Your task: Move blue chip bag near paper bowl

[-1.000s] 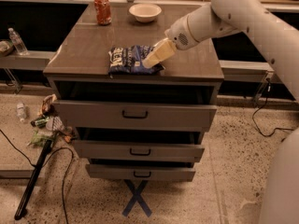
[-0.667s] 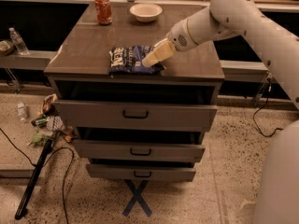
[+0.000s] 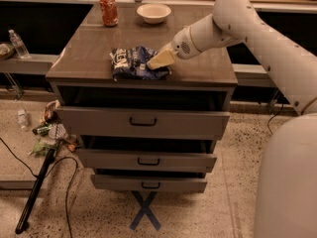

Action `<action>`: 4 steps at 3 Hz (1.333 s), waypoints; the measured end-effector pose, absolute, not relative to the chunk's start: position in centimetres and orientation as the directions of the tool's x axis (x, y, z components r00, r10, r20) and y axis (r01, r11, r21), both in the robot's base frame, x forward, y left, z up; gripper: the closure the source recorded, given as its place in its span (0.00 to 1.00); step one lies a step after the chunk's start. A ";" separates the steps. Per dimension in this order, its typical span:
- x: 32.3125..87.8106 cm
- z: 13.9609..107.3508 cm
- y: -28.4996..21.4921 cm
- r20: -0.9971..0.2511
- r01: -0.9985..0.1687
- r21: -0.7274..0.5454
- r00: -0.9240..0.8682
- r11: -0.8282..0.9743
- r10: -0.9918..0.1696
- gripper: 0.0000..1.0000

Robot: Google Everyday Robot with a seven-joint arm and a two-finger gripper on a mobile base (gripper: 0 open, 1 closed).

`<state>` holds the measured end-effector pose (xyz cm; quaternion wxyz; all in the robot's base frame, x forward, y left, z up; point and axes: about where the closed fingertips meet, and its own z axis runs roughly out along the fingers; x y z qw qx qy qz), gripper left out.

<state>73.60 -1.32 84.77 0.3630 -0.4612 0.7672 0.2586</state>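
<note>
The blue chip bag (image 3: 130,62) lies crinkled near the front edge of the cabinet top (image 3: 99,48), white lettering at its left end. The paper bowl (image 3: 153,12) stands at the back of the top, well behind the bag. My gripper (image 3: 157,62) reaches in from the right on the white arm and sits at the bag's right end, touching or just over it. Its pale fingers (image 3: 161,59) cover that end of the bag.
An orange-red soda can (image 3: 108,10) stands at the back left, beside the bowl. The cabinet's three drawers (image 3: 143,123) are pulled partly out below. A water bottle (image 3: 18,44) stands on a shelf at left. Litter and a black cable lie on the floor.
The gripper has stayed at the bag's right end. The bag has crumpled more and the arm has moved lower, its gripper closing.
</note>
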 end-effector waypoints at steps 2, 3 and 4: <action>77.3 87.5 -2.1 -0.848 -0.896 -0.002 -0.234 0.444 -0.476 1.00; 80.2 91.3 -5.1 -0.864 -0.846 -0.111 -0.178 0.522 -0.472 1.00; 82.7 93.6 -8.0 -0.872 -0.777 -0.177 -0.161 0.604 -0.463 1.00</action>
